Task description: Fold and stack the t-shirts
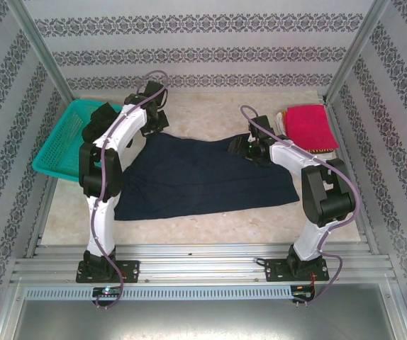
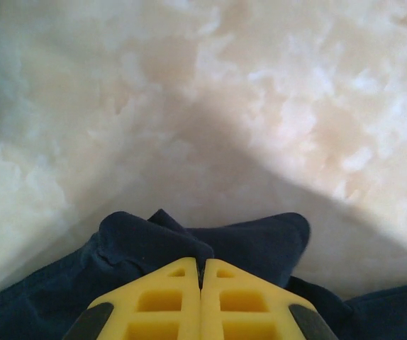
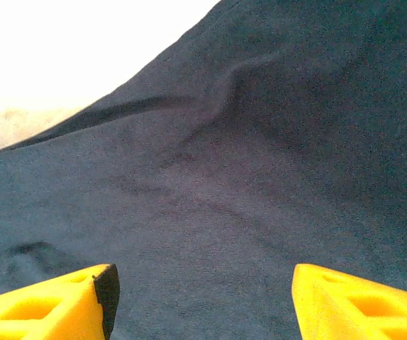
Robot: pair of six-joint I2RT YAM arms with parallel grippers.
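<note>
The large navy t-shirt (image 1: 203, 177) lies spread across the middle of the table. My left gripper (image 1: 151, 123) is at the shirt's far left corner. In the left wrist view the left gripper (image 2: 202, 265) is shut on a bunched fold of the navy t-shirt (image 2: 260, 237). My right gripper (image 1: 244, 147) hovers at the shirt's far right part. In the right wrist view the right gripper (image 3: 203, 287) stands open over smooth navy t-shirt (image 3: 246, 156), with nothing between its fingers (image 3: 83, 301). A folded pinkish-red t-shirt (image 1: 308, 125) lies at the back right, a dark layer showing under its near edge.
A teal mesh basket (image 1: 69, 138) stands at the far left, close behind the left arm. Something white (image 1: 281, 119) sticks out beside the red shirt. Patterned walls and metal posts close in the marble tabletop (image 1: 210, 106) on three sides.
</note>
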